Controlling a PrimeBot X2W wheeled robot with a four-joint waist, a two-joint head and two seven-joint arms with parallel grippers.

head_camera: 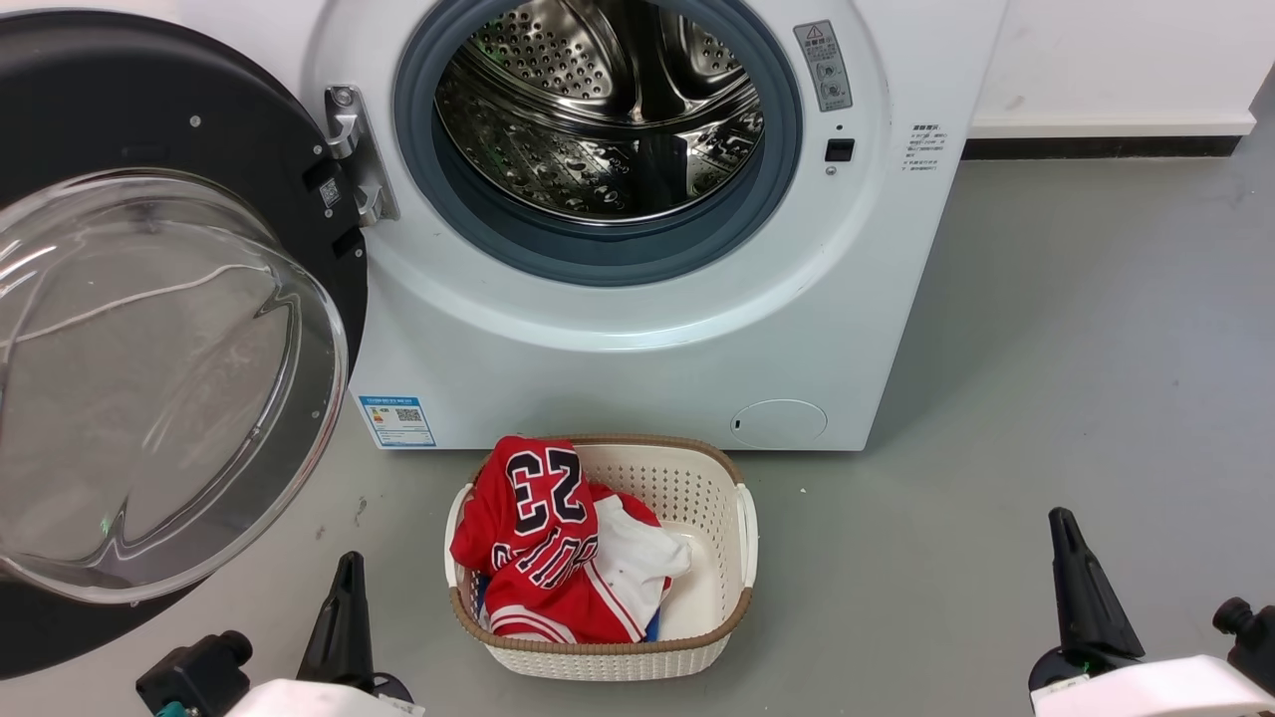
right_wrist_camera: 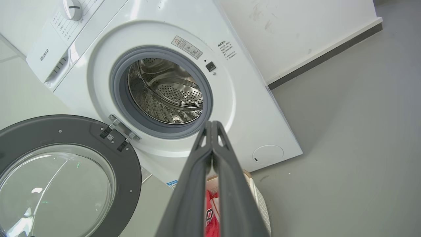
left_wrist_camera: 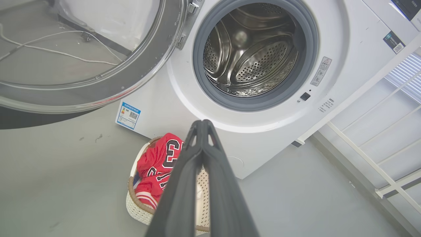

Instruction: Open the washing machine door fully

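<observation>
Left gripper (head_camera: pixel 349 573): lower left of the head view, nearest the camera. In the left wrist view its two dark fingers (left_wrist_camera: pixel 184 184) are pressed together at the tips with nothing between them. It touches no object.
Right gripper (head_camera: pixel 1062 523): lower right of the head view. Its fingers (right_wrist_camera: pixel 194 187) are likewise closed on each other and empty, well apart from the machine.
Basket (head_camera: pixel 745 518): white perforated tub with a brown woven rim. It stands on the floor (head_camera: pixel 1046 398) between the two grippers, just in front of the machine.
Basket contents: a red jersey (head_camera: pixel 528 508) numbered 23, heaped at the left side, with a white garment (head_camera: pixel 637 558) beside it.
Washing machine door (head_camera: pixel 149 90): swung wide to the left on its hinge (head_camera: pixel 354 149), well away from the opening. Its inner face and clear glass bowl (head_camera: pixel 149 398) are turned toward the camera.
Washing machine (head_camera: pixel 647 349): white front-loader behind the basket, with a blue label (head_camera: pixel 396 420) low left and a round cover (head_camera: pixel 779 422) low right.
Gasket (head_camera: pixel 598 257): grey rubber ring, exposed all around the opening.
Drum (head_camera: pixel 598 119): perforated steel, interior visible.
Wall (head_camera: pixel 1116 50): white, with a dark skirting, behind the machine.
</observation>
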